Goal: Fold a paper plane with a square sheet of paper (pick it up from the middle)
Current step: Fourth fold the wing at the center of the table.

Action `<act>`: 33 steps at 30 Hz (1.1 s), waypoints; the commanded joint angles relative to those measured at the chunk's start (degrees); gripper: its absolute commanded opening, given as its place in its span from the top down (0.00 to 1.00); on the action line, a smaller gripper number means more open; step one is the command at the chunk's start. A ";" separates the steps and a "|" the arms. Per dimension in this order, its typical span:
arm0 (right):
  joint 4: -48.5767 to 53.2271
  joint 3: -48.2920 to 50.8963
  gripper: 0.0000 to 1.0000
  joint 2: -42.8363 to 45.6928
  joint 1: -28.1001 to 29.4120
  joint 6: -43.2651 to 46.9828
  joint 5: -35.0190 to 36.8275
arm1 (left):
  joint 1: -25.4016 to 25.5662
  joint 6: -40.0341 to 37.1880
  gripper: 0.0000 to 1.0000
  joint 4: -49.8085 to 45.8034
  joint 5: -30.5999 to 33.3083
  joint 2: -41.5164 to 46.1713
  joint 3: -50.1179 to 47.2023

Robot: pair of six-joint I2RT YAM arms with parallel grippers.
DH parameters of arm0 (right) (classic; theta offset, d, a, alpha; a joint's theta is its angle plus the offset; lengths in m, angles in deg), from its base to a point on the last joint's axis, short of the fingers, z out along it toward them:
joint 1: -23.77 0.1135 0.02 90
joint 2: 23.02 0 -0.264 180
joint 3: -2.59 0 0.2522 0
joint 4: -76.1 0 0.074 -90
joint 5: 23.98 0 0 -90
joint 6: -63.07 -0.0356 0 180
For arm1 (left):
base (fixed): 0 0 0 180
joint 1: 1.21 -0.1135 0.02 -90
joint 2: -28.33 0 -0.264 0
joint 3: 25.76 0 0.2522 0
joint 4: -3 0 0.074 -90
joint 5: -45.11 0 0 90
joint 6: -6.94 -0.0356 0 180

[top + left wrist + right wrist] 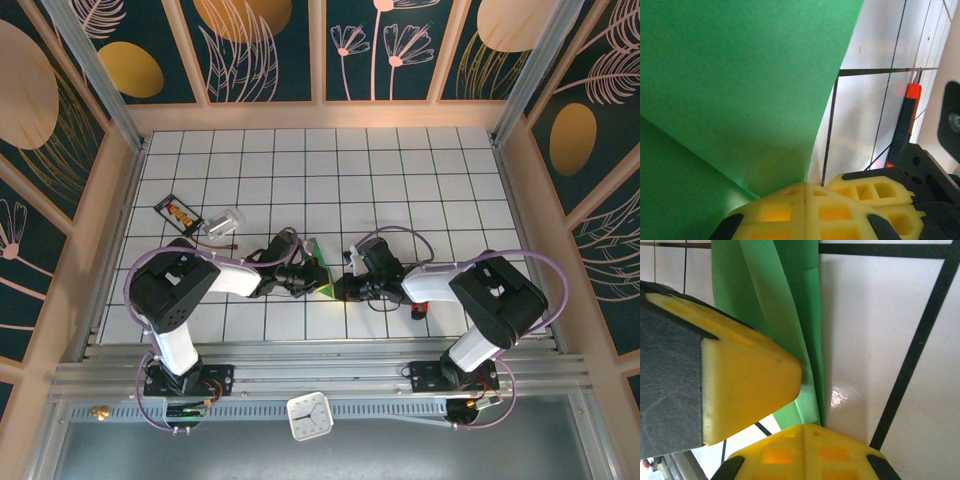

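— White grid table [420, 180] from above: what counts?
— One sheet of paper [322, 268], two grippers. It is held near the front edge between left gripper [308, 278] and right gripper [342, 288], with open tiles behind.
— Left wrist?
— Jaws closed, pinching the creased green fold [740, 90].
— Right wrist?
— Likewise clamped on its narrow pleats [790, 315].

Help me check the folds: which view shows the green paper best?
Right wrist: the paper shows as narrow overlapping layers with clear creases, running into the shut right gripper. Left wrist gives a broad green face with one crease, pinched by the left gripper. Top shows a small green sliver between the two grippers.
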 commanded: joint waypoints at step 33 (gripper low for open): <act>7.86 3.44 1.00 -2.91 0.76 -0.71 4.57 | -6.97 -9.19 1.00 -10.02 4.36 -3.42 3.86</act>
